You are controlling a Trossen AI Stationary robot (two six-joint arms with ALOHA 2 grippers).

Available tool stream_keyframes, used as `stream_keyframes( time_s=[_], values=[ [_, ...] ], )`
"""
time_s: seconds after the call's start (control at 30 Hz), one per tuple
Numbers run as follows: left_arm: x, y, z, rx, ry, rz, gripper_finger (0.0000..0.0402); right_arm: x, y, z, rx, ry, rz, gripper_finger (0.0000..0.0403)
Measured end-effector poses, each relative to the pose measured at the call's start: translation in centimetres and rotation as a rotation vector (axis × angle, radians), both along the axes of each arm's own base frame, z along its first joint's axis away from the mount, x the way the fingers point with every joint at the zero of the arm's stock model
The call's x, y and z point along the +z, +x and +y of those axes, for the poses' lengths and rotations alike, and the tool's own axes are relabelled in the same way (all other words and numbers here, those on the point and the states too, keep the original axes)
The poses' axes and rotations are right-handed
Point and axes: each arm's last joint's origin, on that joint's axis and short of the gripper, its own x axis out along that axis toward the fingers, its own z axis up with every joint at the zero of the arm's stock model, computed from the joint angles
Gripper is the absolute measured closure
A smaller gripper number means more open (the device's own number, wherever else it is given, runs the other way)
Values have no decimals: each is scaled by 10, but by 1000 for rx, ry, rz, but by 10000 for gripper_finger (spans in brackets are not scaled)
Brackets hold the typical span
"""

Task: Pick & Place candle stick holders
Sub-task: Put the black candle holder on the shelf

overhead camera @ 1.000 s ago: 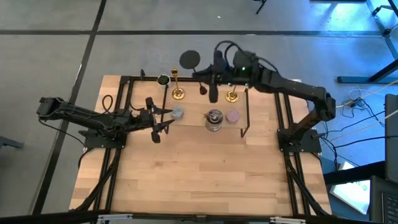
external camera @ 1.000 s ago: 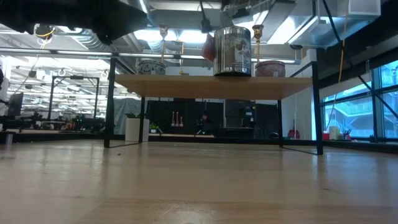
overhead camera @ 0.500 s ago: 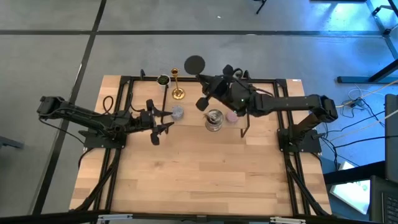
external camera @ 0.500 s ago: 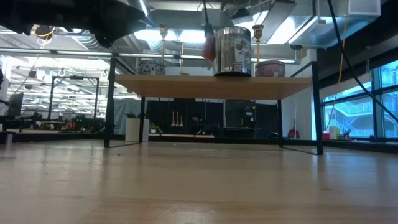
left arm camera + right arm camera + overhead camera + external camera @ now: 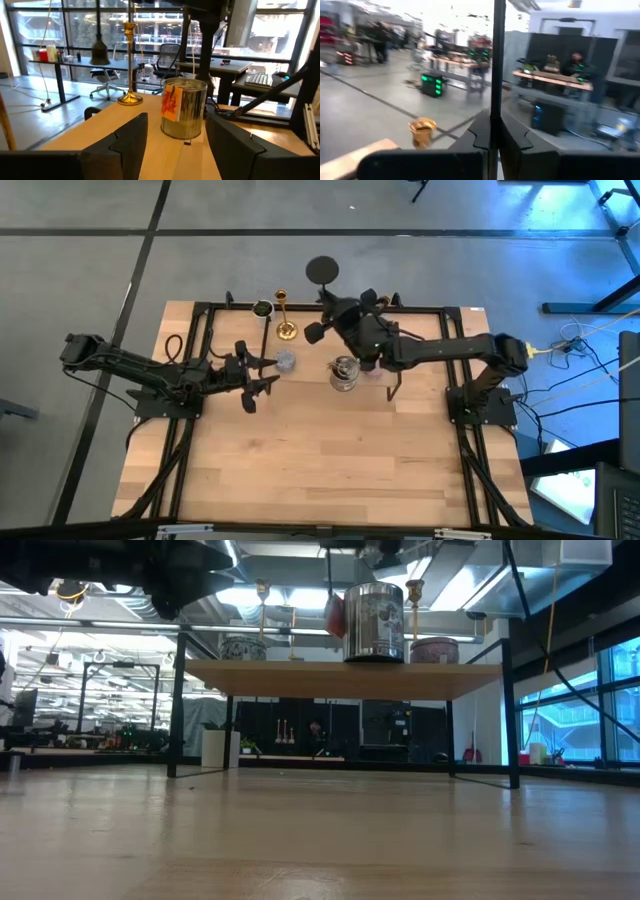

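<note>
One gold candle stick holder stands upright on its round base at the board's far left-middle; it also shows in the left wrist view. The other gold candle stick holder stands farther right and is hidden under my right arm in the high view. My right gripper points level over the far edge, shut on a thin dark rod. A black round disc shows just past it. My left gripper waits open at the left, nothing between its fingers. My right gripper pinches the thin dark rod between its two shut fingers, which lie across it. The rod runs straight on past the fingers and out of the wrist picture. Whether the black disc is the rod's end, I cannot tell.
A silver tin stands mid-board, straight ahead of my left gripper. A blue-grey candle sits to its left and a pink candle to its right. Thin black posts rise from the frame. The near half of the board is bare wood.
My right arm has sunk and its wrist has swung toward the near side, covering the right candle stick holder in the high view. Its gripper has swung from pointing left to pointing far-left and stayed shut. The black disc has shifted a little toward the right.
</note>
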Motion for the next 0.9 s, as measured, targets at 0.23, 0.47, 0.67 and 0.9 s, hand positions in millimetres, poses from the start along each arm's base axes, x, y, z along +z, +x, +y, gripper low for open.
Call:
stream_keyframes(
  time_s=[0.23,0.47,0.67,0.9],
  values=[
    [-1,0,0,2,-47,2,206,-9,3,23,-14,12,56,389],
    [-2,0,-2,-9,-46,10,206,-15,5,29,65,68,42,389],
    [-2,0,-6,-23,-33,14,206,-18,6,26,111,70,73,389],
    [-1,-1,-5,4,-42,4,206,-14,8,29,223,-17,125,389]
  ],
)
